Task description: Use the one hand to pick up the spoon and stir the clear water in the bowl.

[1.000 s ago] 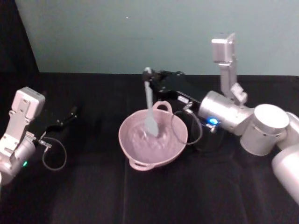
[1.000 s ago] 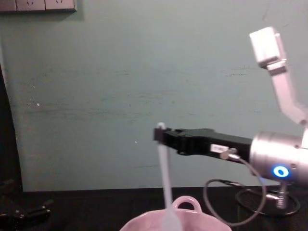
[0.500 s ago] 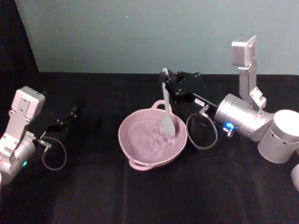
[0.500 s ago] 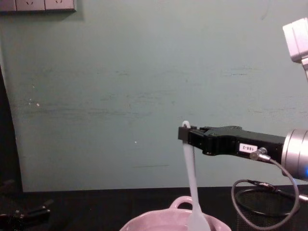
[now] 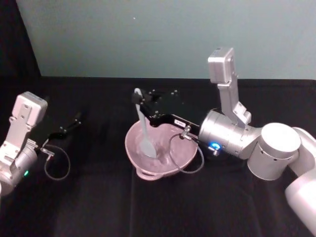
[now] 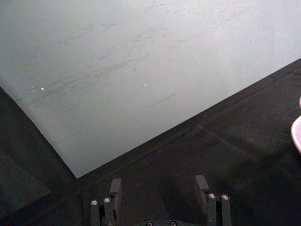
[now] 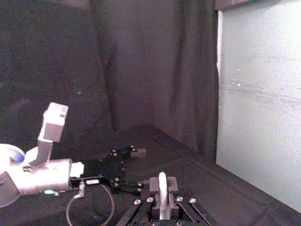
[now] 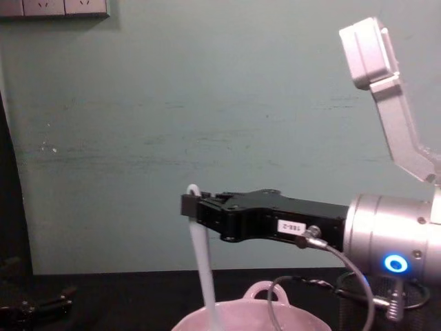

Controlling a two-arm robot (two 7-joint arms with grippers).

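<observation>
The pale pink bowl (image 5: 132, 150) sits mid-table; its loop handle and rim (image 8: 265, 291) show at the bottom of the chest view. My right gripper (image 5: 138, 100), black and flat on a silver wrist with a blue light, reaches over the bowl from the right and is shut on the top of the white spoon (image 5: 143, 123). The spoon hangs nearly upright with its blade down inside the bowl's left half. From the chest the gripper (image 8: 190, 205) holds the spoon (image 8: 202, 258) just below its tip. The right wrist view shows the handle (image 7: 162, 190) clamped between the fingers.
My left gripper (image 5: 75, 119) hovers idle above the black cloth at the far left, open with nothing between its fingers (image 6: 115, 188); the bowl's edge (image 6: 297, 133) is well off to its side. A cable loop (image 5: 185, 155) hangs from the right wrist over the bowl's right rim.
The right gripper swung the spoon from the bowl's middle to its right side, then back across to the left half. The left arm stayed still.
</observation>
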